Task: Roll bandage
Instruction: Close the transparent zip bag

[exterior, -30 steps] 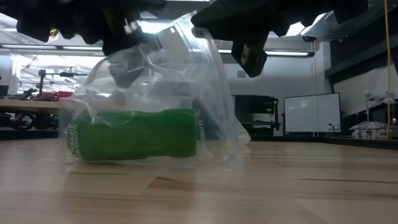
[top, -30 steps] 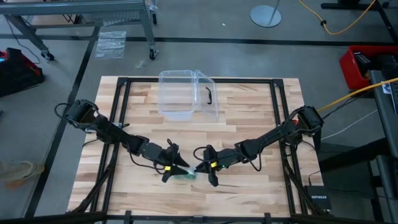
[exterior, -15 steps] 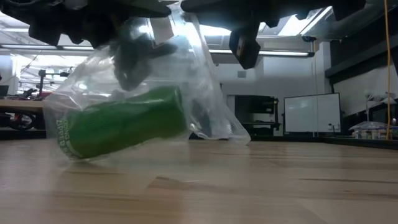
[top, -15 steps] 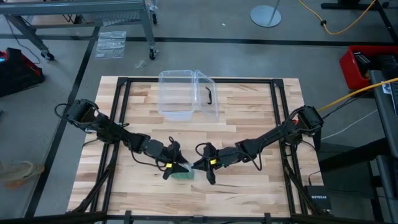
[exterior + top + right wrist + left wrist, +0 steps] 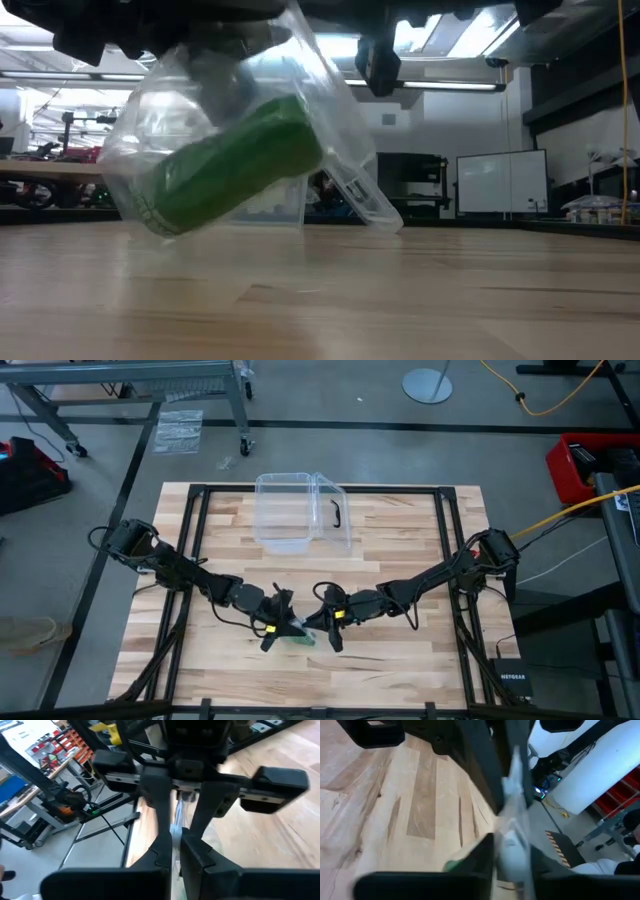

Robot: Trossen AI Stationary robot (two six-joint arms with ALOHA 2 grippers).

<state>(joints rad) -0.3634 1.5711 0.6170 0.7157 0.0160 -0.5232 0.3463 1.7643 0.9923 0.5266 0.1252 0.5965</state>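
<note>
The bandage [image 5: 235, 165] is a stubby green roll inside a crinkly clear plastic wrapper [image 5: 340, 160]. It shows as a green patch [image 5: 298, 639] near the table's front middle. The roll hangs tilted inside the wrapper, one end higher than the other. My left gripper [image 5: 284, 623] and my right gripper [image 5: 322, 622] stand close together just above it, each shut on the wrapper's upper part. In the low view the grippers are dark shapes along the top. My left gripper pinches a bunched part of the clear wrapper [image 5: 512, 842] between its two fingers, coming from above and from the table's left. The wrapper hangs below the fingers with the roll in it. My right gripper pinches a thin edge of the wrapper [image 5: 176, 831] between its two fingers, slanting down from the table's right. The plastic hangs below the fingers, and the green roll sits tilted in it.
A clear plastic box [image 5: 300, 512] with a black handle [image 5: 337, 513] stands at the far middle of the wooden table [image 5: 400, 660]. Black frame rails [image 5: 445, 540] run along the table's sides. Bare wood lies around the grippers.
My left gripper has shut on the wrapper. The wrapper has risen, and the bandage, which lay level on the table, now hangs tilted with one end raised. My right gripper has shifted slightly toward the left gripper, staying shut.
</note>
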